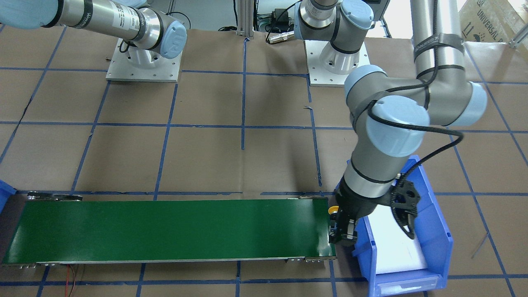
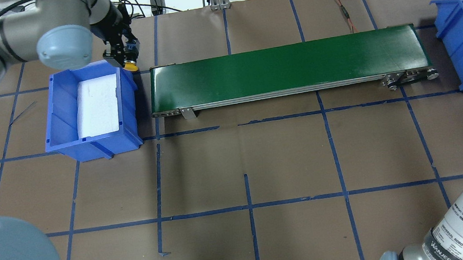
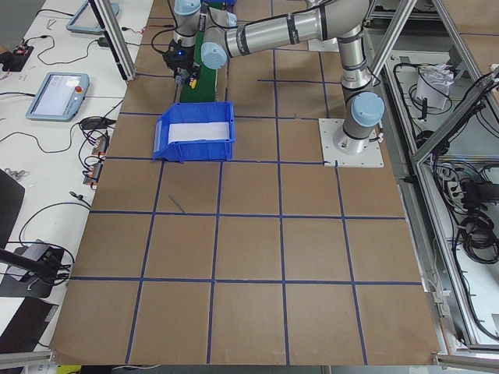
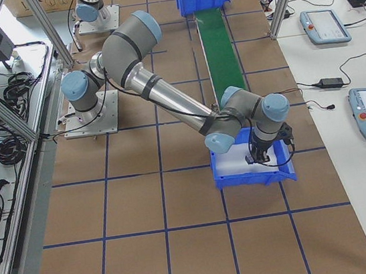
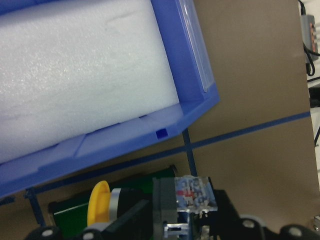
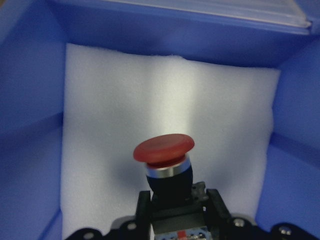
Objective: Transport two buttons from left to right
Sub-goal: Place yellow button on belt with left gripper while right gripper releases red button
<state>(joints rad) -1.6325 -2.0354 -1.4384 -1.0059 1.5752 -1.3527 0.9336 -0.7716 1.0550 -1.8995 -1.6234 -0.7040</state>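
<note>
— Right, left side first: what crowds the left gripper?
— Left blue bin, white foam pad inside; its far corner sits just beside the fingers. Green conveyor belt starts next to that corner. The gripper is clamped on the yellow button, cap sticking out past the fingers, at the belt's left end. Can't tell if it touches the belt.
— Edges, room?
— Belt runs straight between the two bins. Brown table with a blue tape grid spreads wide on the robot's side. A red wire lies beyond the far edge.
— Right side?
— Right gripper is closed around the red button, above the foam in the right blue bin, with walls all round, apart from the button.
</note>
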